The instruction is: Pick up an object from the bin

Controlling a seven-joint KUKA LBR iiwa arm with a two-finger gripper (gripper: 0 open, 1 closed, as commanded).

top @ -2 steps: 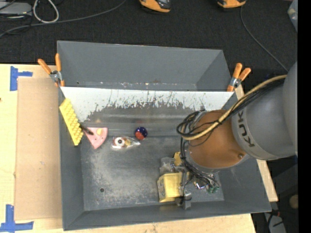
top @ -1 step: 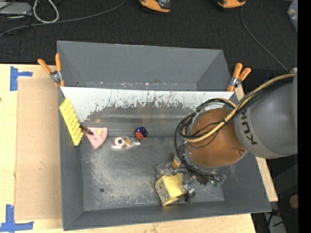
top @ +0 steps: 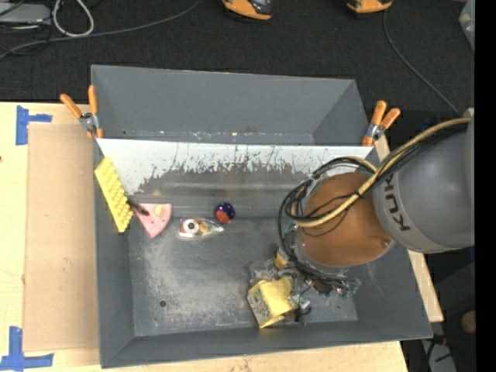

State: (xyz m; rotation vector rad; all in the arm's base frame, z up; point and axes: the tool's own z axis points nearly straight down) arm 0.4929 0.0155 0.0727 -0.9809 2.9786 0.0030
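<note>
In the camera view the arm [top: 430, 192] comes in from the right, its thick grey link lying over the bin's right rim. The rounded orange-brown wrist cover [top: 341, 225] points down and to the left into the bin [top: 232, 107], with a loop of black and pale cables [top: 325, 180] running over its top. The gripper [top: 291, 288] sits low in the near right part of the bin, just under the cover, right at the floor. It is touching or just beside a yellow blocky thing [top: 269, 301] that lies tilted near the front wall. The cover hides most of the gripper, so it cannot be told whether it is open, closed or gripping the block. Five things can be counted in the bin. The first is that yellow block by the gripper. The second is a long yellow studded strip [top: 113, 194] leaning along the left wall. The third is a pink wedge [top: 156, 219] just beside the strip's lower end. The fourth is a small pale object with orange bits [top: 197, 228] near the middle. The fifth is a little blue and red ball [top: 225, 212] just to its right. These last four lie well apart from the gripper.
</note>
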